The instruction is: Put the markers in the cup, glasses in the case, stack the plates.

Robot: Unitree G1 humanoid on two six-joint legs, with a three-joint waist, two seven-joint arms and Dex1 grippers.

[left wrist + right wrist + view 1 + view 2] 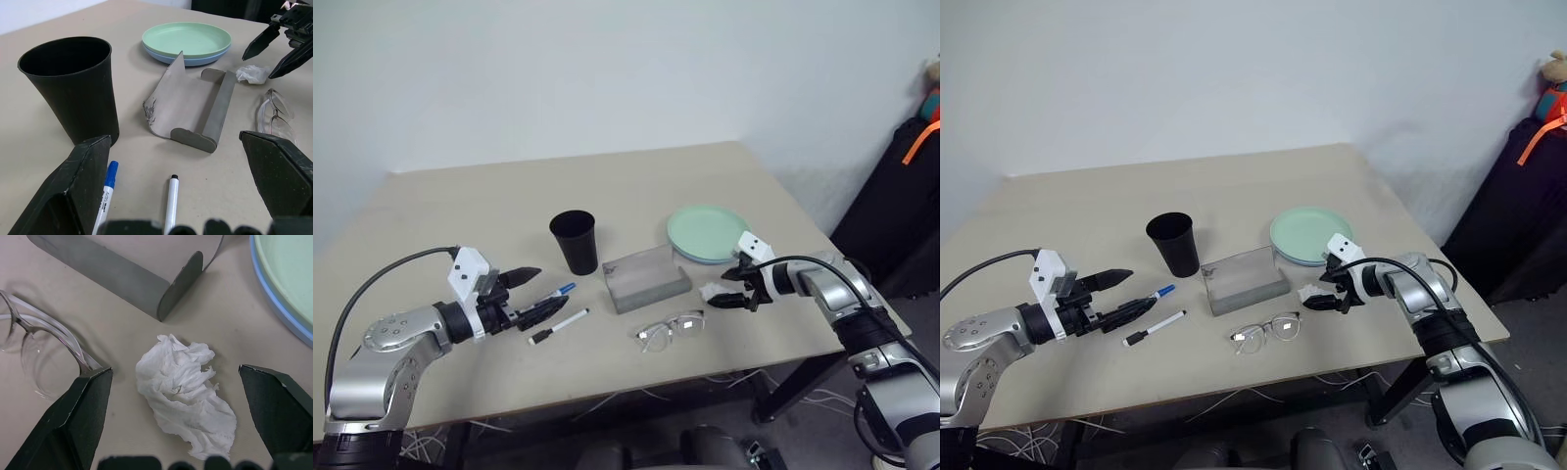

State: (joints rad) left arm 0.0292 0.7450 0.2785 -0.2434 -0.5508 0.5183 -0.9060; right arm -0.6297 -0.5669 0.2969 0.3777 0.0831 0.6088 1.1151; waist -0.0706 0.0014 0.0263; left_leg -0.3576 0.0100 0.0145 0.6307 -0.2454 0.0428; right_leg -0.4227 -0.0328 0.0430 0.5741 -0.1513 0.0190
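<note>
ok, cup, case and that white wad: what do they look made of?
Cup: probably matte black plastic, smooth with a dull sheen. Case: grey, matte, thin curved walls; plastic or metal, unclear. White wad: crumpled tissue paper, soft creases, ragged edges.

On the table (pixel 460 196), the cup (pixel 574 241) stands left of the open case (pixel 646 278). Behind the case to my right, one plate (pixel 707 231) lies on the other (pixel 195 60). Two markers (pixel 559 325) lie side by side before the cup, just ahead of my left claw (pixel 533 294). The glasses (pixel 670 329) lie before the case (nearer me). A tissue (pixel 183 394) lies right of the case, between my right claw's (pixel 732 288) spread fingers.
</note>
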